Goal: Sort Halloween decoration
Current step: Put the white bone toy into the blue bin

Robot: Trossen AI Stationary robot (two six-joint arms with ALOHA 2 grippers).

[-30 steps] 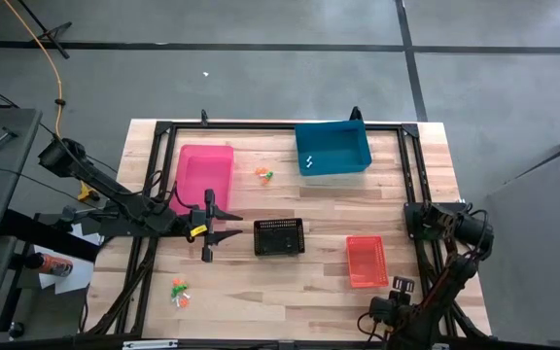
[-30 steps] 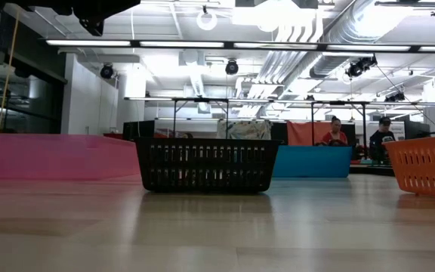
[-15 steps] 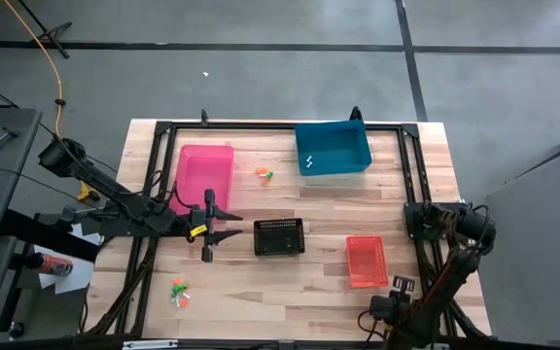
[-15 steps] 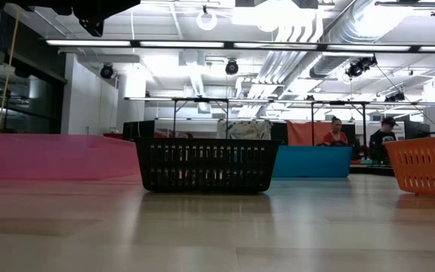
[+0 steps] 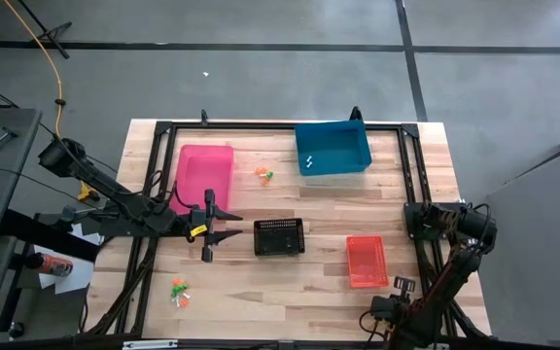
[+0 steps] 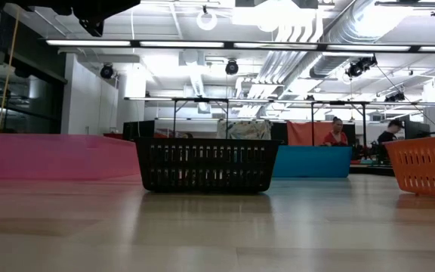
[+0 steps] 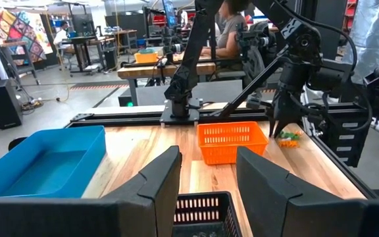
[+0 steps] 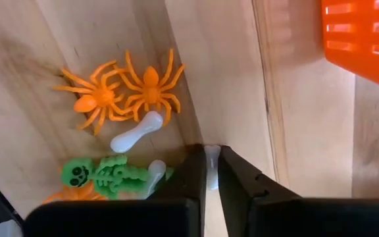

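Now that the right gripper [image 8: 212, 172] has pinched down to a narrow gap on a white bone piece [image 8: 212, 164] from the trinket pile just beside its tips, next is likely lifting it binward; left gripper [image 7: 206, 172] waits part-open.

A black basket [image 5: 279, 236] is standing just ahead of the left tool [image 5: 224, 222], well below its forward path. Bare bench [image 5: 261, 292] is lying open between that basket and the orange basket [image 5: 367, 262].
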